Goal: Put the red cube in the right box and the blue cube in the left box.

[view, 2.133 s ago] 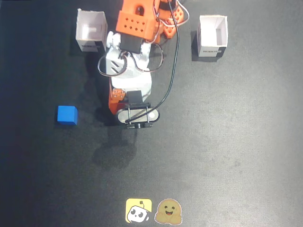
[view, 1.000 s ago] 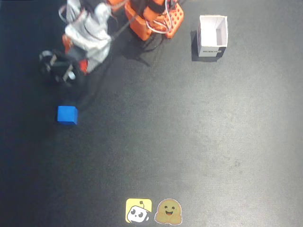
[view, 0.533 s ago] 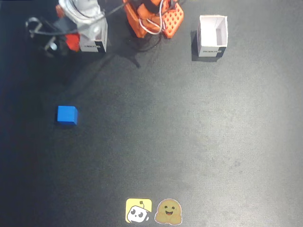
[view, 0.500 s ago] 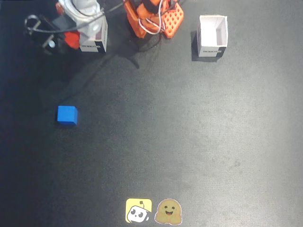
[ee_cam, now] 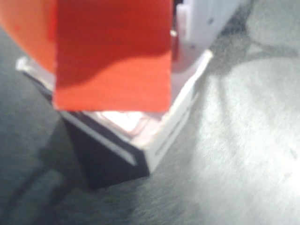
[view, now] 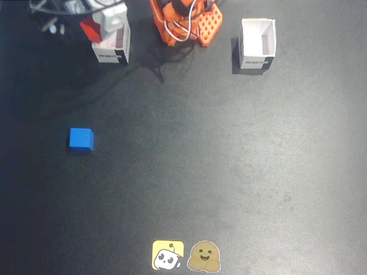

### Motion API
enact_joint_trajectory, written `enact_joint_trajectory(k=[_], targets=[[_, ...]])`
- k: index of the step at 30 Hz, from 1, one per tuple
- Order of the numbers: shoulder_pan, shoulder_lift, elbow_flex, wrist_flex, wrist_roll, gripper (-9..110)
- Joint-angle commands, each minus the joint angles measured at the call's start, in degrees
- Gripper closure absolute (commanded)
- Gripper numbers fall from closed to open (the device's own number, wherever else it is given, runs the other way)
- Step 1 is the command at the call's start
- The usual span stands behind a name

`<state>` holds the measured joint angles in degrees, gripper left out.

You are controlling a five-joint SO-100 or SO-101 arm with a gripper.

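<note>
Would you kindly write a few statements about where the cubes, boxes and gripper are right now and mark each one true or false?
1. The blue cube lies on the black mat, apart from both boxes. True.
2. The red cube rests on the mat beside the stickers. False: it is held in the gripper above the box at upper left in the fixed view.
3. The box at upper right holds a cube. False: the part of its inside that shows looks empty.
4. The wrist view shows the red cube over an open white box. True.
</note>
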<state>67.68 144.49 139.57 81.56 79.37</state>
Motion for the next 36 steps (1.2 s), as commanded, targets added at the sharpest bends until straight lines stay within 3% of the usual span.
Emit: enact_joint_trajectory(k=[1, 6, 21, 29, 36], targets=[[1.05, 2.37, -0.26, 0.00, 2.29, 87], [0.70, 2.46, 1.93, -0.62, 6.50, 87], [0.44, 4.83, 3.60, -2.02, 4.57, 81], [-0.70, 5.10, 4.13, -6.06, -1.58, 95], [-10.02, 5.36, 5.10, -9.49, -0.97, 97]])
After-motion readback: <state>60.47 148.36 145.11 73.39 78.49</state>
